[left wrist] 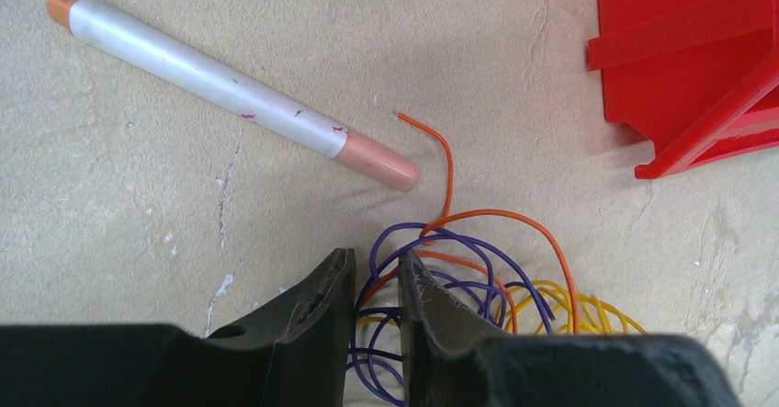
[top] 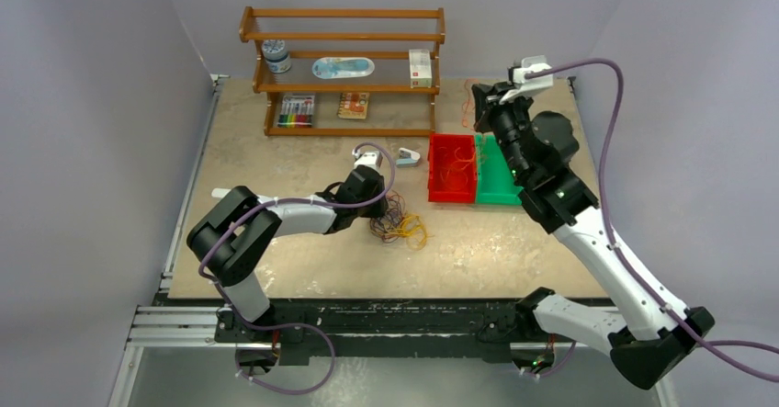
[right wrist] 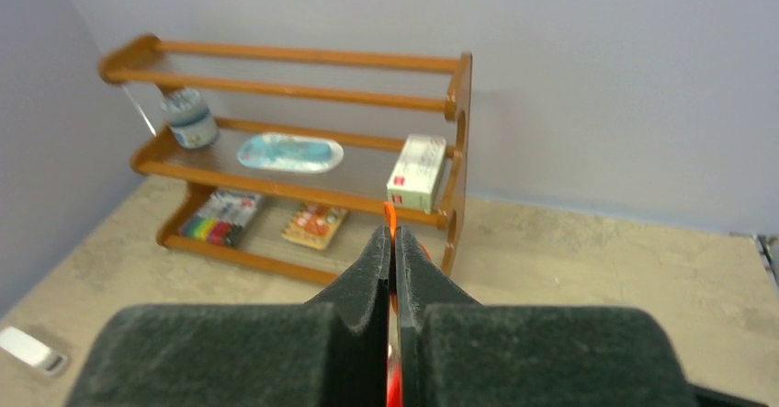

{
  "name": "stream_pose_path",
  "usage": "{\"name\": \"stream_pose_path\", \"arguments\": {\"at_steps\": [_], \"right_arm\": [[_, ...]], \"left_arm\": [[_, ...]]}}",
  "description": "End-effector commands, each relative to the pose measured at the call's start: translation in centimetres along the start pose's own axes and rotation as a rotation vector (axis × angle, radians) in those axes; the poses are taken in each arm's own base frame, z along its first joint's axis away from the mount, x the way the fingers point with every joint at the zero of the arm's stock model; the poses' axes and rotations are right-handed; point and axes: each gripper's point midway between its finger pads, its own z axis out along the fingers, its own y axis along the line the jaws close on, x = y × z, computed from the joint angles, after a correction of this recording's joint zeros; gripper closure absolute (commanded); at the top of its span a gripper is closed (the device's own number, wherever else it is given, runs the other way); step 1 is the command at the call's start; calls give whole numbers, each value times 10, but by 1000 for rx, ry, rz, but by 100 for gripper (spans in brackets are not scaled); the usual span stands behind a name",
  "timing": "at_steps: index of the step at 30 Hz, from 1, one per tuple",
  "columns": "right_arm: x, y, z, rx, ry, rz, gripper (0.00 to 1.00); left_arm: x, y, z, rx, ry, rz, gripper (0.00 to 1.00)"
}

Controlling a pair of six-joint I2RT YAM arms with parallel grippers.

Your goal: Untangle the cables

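Note:
The cables (top: 401, 225) lie as a fist-sized tangle of orange, yellow and purple loops on the table's middle. My left gripper (top: 378, 212) is down on its left side. In the left wrist view the gripper (left wrist: 377, 267) stands narrowly open, with purple and orange strands (left wrist: 459, 251) running through the gap between its fingers. My right gripper (top: 481, 95) is raised over the back right of the table. It is shut (right wrist: 392, 238) on a single orange cable (right wrist: 389, 214), whose thin length (top: 466, 108) hangs below it.
A red bin (top: 432, 170) holding orange wires and a green bin (top: 496, 185) stand side by side right of the tangle. A white pen (left wrist: 230, 90) lies just beyond my left fingers. A wooden shelf (top: 342, 67) fills the back. A small grey object (top: 409, 156) lies near the red bin.

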Motion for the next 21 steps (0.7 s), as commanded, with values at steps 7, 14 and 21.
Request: {"name": "stream_pose_path", "arguments": {"at_steps": [7, 14, 21], "right_arm": [[36, -18, 11, 100, 48, -52, 100], [45, -21, 15, 122, 63, -73, 100], [38, -29, 18, 174, 36, -67, 100]], "left_arm": [[22, 17, 1, -64, 78, 28, 77], [20, 16, 2, -65, 76, 28, 77], [19, 17, 1, -68, 74, 29, 77]]}}
